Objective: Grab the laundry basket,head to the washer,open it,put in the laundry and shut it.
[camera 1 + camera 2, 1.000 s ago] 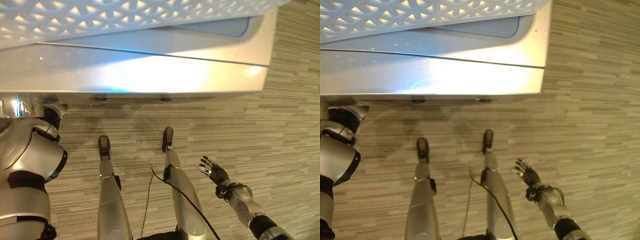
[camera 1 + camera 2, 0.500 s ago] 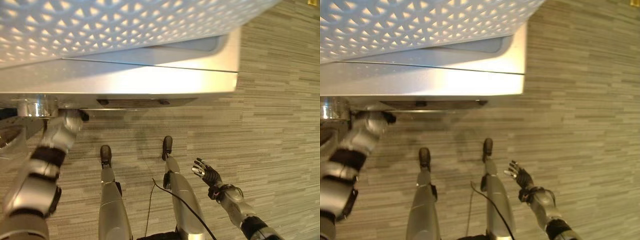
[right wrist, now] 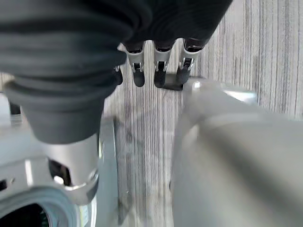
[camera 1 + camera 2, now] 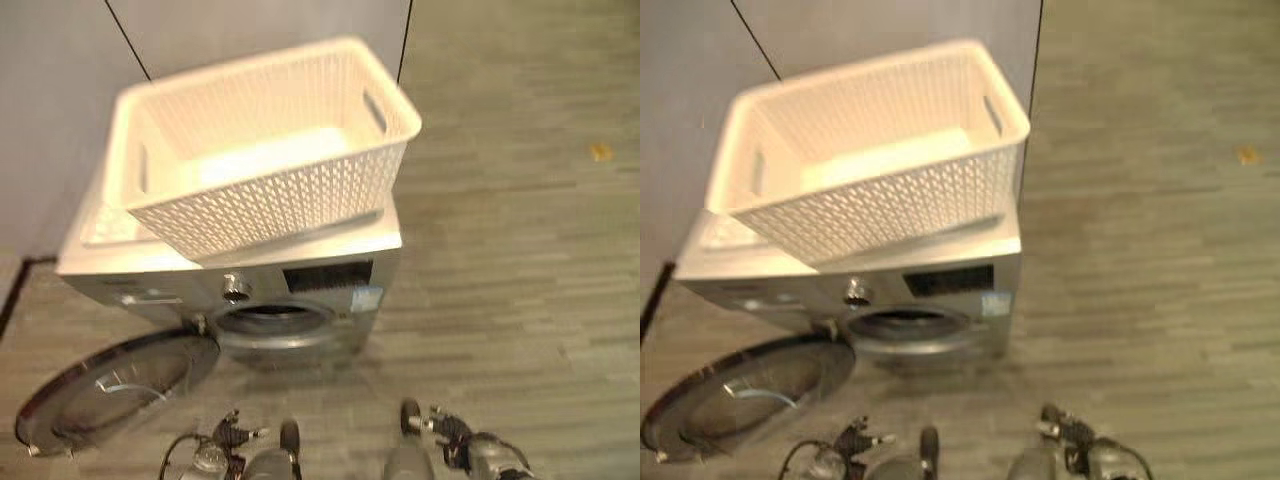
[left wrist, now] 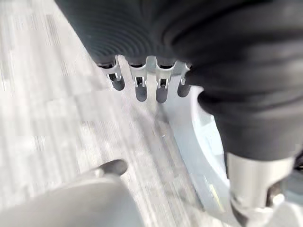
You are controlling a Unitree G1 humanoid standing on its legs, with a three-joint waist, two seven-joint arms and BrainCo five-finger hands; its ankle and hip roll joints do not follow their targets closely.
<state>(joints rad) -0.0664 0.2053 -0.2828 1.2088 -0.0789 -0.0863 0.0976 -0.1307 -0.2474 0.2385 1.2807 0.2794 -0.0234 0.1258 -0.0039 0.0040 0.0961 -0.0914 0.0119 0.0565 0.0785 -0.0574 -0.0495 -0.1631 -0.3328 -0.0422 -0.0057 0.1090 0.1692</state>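
The white lattice laundry basket (image 4: 270, 205) stands on top of the silver front-loading washer (image 4: 330, 275), and its inside looks bare. The washer's round door (image 4: 110, 385) is swung open to the left, near the floor. The drum opening (image 4: 272, 318) is dark and I cannot tell what lies inside. My left hand (image 4: 228, 432) hangs low in front of the door, its fingers (image 5: 137, 85) straight and holding nothing. My right hand (image 4: 447, 430) hangs low on the right, fingers (image 3: 158, 71) straight and holding nothing. Both hands are well short of the washer.
A grey wall (image 4: 60, 60) rises behind the washer. Striped grey floor (image 4: 520, 260) stretches out to the right, with a small yellow scrap (image 4: 600, 152) lying far right. The open door takes up the floor at the lower left.
The camera has swung up and back from a close look down at the washer's top edge to the whole machine. My left arm, earlier by the washer front, is now drawn back and slightly higher.
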